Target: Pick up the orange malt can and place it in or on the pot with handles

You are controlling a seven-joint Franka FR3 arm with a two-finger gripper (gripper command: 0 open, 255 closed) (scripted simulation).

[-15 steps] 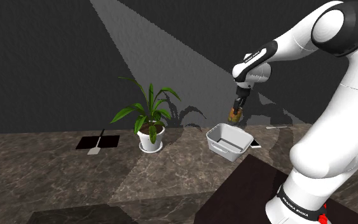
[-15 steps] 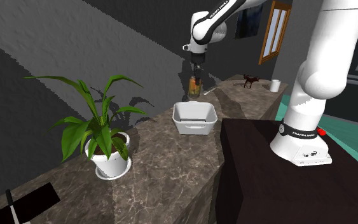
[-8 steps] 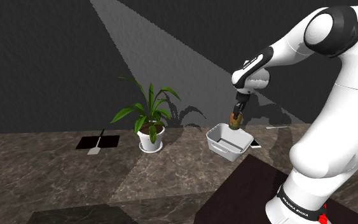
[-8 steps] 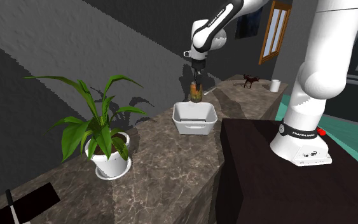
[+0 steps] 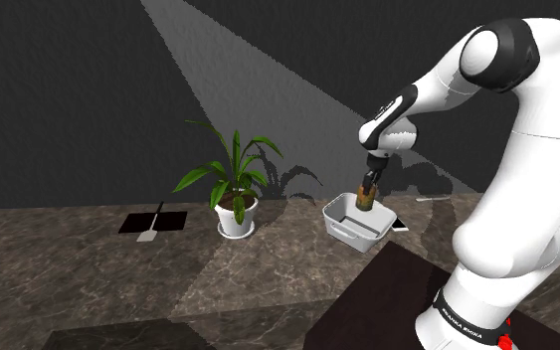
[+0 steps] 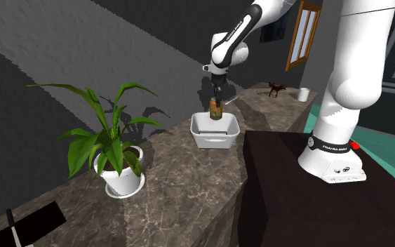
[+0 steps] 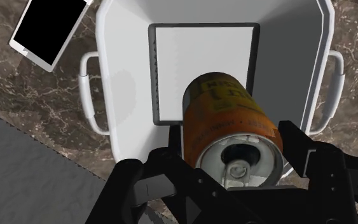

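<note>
The orange can (image 7: 228,124) hangs upright between the two black fingers of my gripper (image 7: 234,156), which is shut on it near its silver top. Directly under it lies the white rectangular pot with two handles (image 7: 126,76), its flat bottom bare. In the shoulder view the can (image 5: 367,196) sits at the height of the pot's rim (image 5: 350,227), below the gripper (image 5: 369,183). From the second exterior view the can (image 6: 215,107) hangs over the far part of the pot (image 6: 215,139), under the gripper (image 6: 217,97).
A potted green plant (image 5: 236,194) stands on the marble counter, at the shoulder view's left of the pot. A white phone with a black screen (image 7: 49,30) lies beside the pot. A spatula on a black square (image 5: 154,222) lies farther left. A small figurine (image 6: 278,88) and white cup (image 6: 304,93) stand beyond.
The arm has carried the can down and toward the pot: it hung above and behind the pot, and now it is at the pot's rim. The grip has not changed.
</note>
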